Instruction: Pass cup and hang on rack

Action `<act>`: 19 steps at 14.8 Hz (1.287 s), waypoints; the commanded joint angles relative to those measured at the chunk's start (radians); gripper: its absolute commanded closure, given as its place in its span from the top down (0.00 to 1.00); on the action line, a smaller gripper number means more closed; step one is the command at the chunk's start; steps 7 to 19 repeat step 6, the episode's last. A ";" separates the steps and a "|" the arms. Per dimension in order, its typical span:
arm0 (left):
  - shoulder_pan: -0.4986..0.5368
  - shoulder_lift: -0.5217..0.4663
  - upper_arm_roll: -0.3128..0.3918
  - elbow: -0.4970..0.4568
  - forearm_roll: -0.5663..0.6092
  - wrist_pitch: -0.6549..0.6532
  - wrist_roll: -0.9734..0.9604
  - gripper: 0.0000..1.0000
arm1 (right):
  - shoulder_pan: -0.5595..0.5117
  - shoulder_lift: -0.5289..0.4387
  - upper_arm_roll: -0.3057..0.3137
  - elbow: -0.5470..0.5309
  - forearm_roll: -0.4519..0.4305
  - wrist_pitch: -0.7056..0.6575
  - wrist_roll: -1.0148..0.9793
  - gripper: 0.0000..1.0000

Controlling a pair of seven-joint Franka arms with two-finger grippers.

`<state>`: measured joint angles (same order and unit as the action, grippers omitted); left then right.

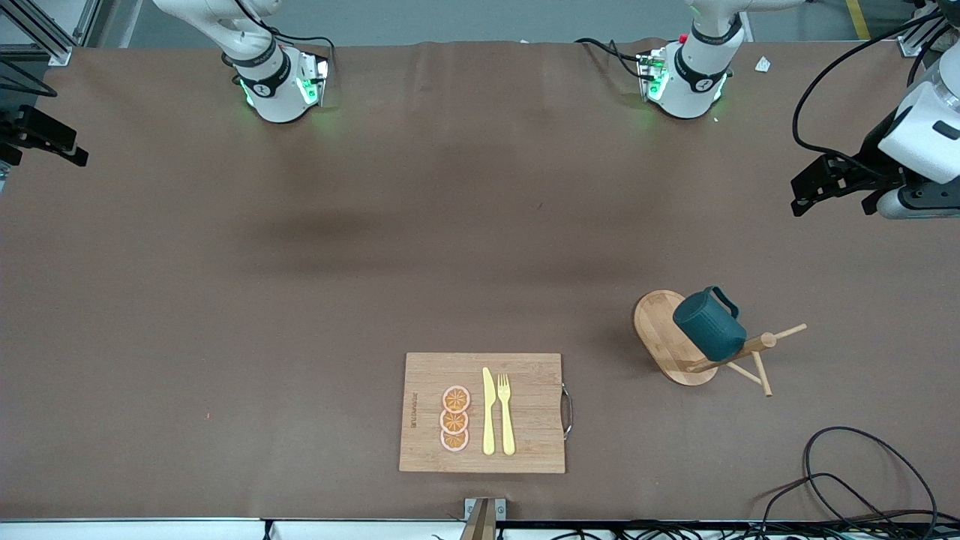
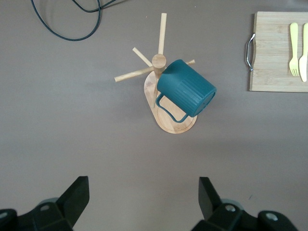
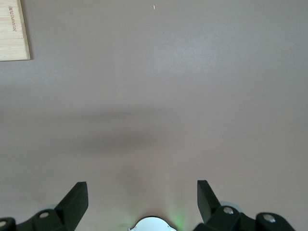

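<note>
The dark teal cup hangs tilted on the wooden rack, toward the left arm's end of the table. Seen from the left wrist, the cup leans against the rack's post with its handle over the oval base. The peg that carries it is hidden. My left gripper hovers open and empty, high over the table's edge at that end; in its wrist view the left gripper is well apart from the cup. My right gripper is open over bare table, holding nothing.
A bamboo cutting board lies near the front camera's edge, with a yellow knife, a yellow fork and three orange slices on it. Black cables loop at the near corner by the left arm's end.
</note>
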<state>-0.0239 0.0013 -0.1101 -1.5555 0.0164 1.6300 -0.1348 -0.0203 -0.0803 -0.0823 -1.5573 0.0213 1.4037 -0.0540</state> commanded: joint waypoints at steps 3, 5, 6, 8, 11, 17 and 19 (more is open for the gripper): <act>0.001 0.006 0.006 0.015 -0.001 0.002 0.024 1.00 | -0.013 -0.029 0.013 -0.026 -0.006 0.006 0.003 1.00; 0.002 0.006 0.006 0.015 -0.003 0.004 0.026 1.00 | -0.015 -0.029 0.013 -0.026 -0.007 0.006 0.003 1.00; 0.002 0.006 0.006 0.015 -0.003 0.004 0.029 1.00 | -0.015 -0.029 0.013 -0.026 -0.006 0.008 0.003 1.00; 0.002 0.006 0.006 0.015 -0.003 0.004 0.029 1.00 | -0.015 -0.029 0.013 -0.026 -0.006 0.008 0.003 1.00; 0.002 0.006 0.006 0.015 -0.003 0.004 0.029 1.00 | -0.015 -0.029 0.013 -0.026 -0.006 0.008 0.003 1.00; 0.002 0.006 0.006 0.015 -0.003 0.004 0.029 1.00 | -0.015 -0.029 0.013 -0.026 -0.006 0.008 0.003 1.00; 0.002 0.006 0.006 0.015 -0.003 0.004 0.029 1.00 | -0.015 -0.029 0.013 -0.026 -0.006 0.008 0.003 1.00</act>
